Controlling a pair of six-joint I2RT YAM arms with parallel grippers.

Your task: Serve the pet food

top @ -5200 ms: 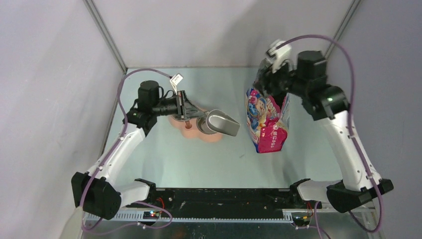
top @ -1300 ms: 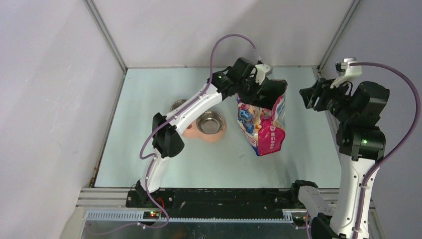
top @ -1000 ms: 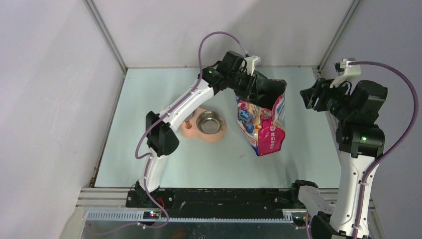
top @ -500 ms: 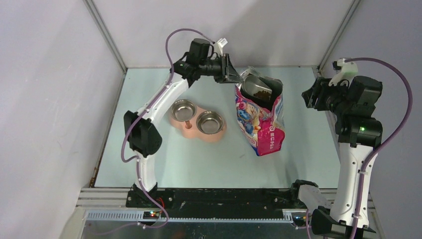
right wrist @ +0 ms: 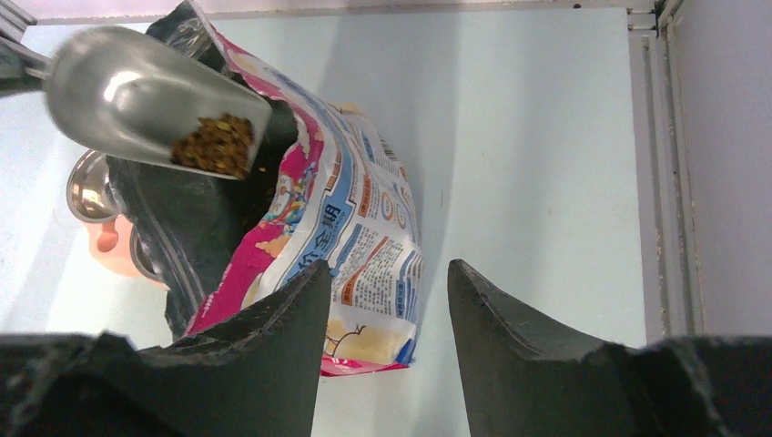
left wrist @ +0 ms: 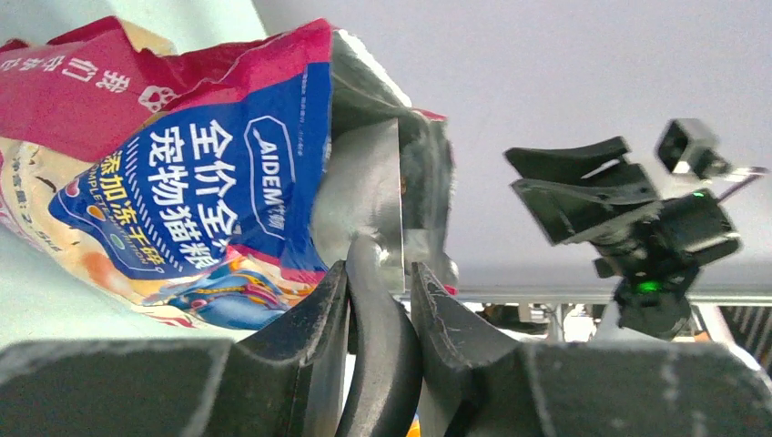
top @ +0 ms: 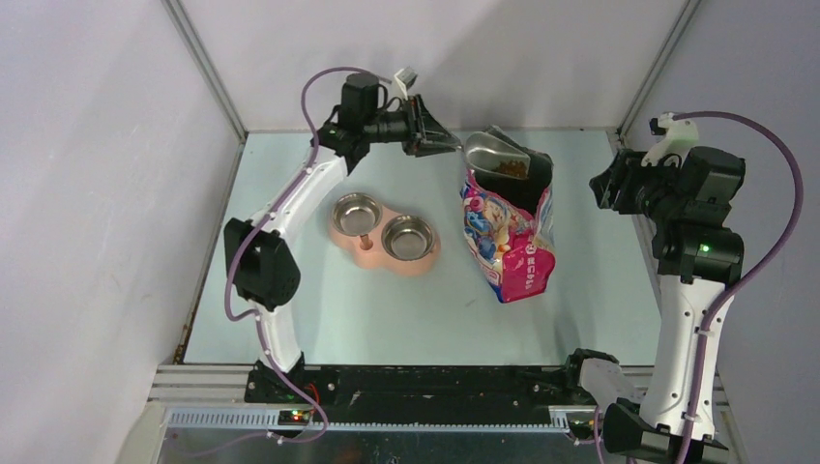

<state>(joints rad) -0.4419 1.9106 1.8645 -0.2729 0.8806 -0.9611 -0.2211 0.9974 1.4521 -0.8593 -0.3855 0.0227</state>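
Your left pincer (left wrist: 380,271) is clamped tight on the scoop (right wrist: 118,82) handle. The scoop carries the pet food (right wrist: 216,144) just above the bag (top: 517,246) mouth, near the table (top: 290,290) far edge. Right of the bag, your right pincer (right wrist: 387,269) is half open, gripping nothing. The twin bowl (top: 382,232) sits well left of the bag. The right wrist view shows the kibble; the left wrist view shows the printed bag beside the scoop.
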